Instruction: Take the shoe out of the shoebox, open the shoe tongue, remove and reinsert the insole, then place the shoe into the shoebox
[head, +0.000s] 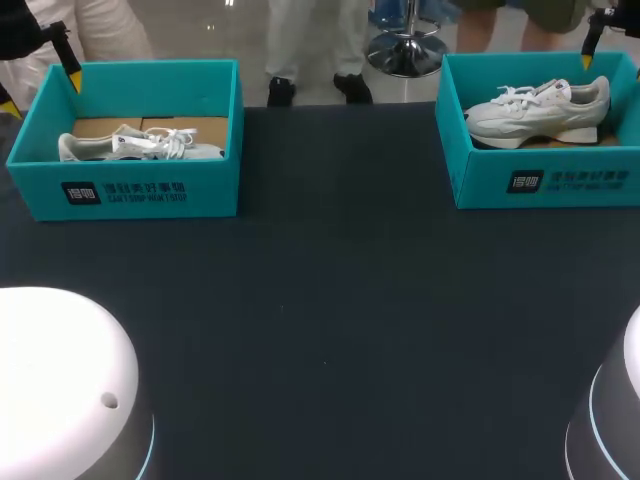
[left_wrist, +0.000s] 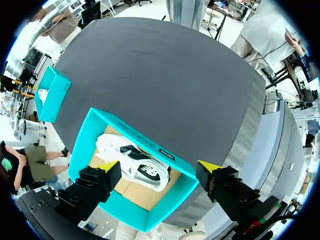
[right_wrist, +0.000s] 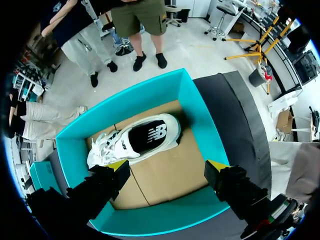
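- Spanning the view, the dark table (head: 330, 300) carries two teal boxes at its far corners.
- Left box (head: 130, 190) holds the left shoe (head: 140, 145), which is white.
- Right box (head: 540, 180) holds the right shoe (head: 540, 110), sole down.
- Left gripper (left_wrist: 157, 167) hangs above the left box, fingers spread, holding nothing.
- Right gripper (right_wrist: 167, 167) hangs above the right box, fingers likewise spread.

From behind, the head view looks down across the tabletop (head: 330, 320). The left wrist view faces down into the left shoebox (left_wrist: 175, 197) from above, the right wrist view into the right shoebox (right_wrist: 202, 120); the head view shows both.
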